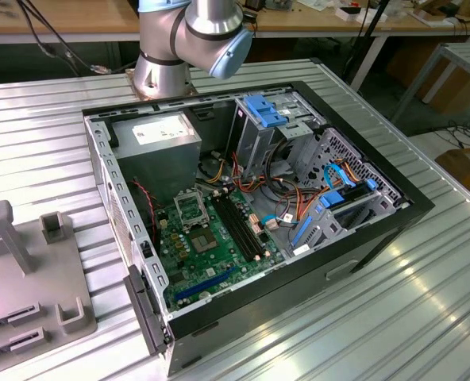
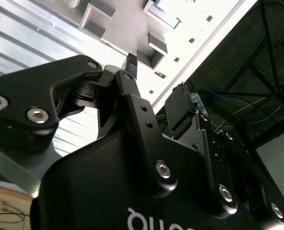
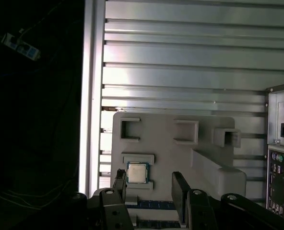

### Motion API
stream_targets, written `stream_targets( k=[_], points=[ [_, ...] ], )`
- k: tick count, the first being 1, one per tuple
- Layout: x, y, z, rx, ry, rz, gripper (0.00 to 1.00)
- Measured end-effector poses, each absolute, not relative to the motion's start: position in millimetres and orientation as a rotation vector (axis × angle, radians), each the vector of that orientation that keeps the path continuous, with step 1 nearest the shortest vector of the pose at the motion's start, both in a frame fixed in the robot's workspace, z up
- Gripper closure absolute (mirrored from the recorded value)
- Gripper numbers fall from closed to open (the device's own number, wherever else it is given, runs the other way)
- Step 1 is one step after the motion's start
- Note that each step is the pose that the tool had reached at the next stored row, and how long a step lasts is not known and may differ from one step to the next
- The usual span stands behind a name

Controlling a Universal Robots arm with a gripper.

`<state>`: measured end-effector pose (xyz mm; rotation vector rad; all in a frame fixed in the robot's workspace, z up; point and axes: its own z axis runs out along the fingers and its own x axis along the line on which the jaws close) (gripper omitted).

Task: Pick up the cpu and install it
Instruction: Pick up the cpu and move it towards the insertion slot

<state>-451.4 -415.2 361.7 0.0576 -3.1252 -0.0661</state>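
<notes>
Pincer [image 3: 149,184] hovering partly open above cpu [image 3: 137,172], cpu sitting in grey tray [image 3: 180,153]; pick + install not yet done.

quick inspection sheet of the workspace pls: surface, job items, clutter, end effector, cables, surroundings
surface: ribbed metal table, carrying an open computer case and a grey fixture tray
job's things: cpu lies flat in a pocket of the tray; motherboard socket looks empty
clutter: boxes, cables and odds and ends on the benches behind
grippers: end effector open, holding nothing, over the tray; the cpu sits close to one finger
cables: orange, red and blue leads bundled inside the case; loose cables on the floor
surroundings: wooden benches behind the table; robot base at its far edge
</notes>
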Motion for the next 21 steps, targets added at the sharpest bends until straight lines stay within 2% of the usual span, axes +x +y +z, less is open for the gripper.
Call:
stream_targets(
  k=[21],
  points=[
    [-451.8, -415.4, 353.8, 0.057, -3.124, -0.056, 0.49]
  ],
)
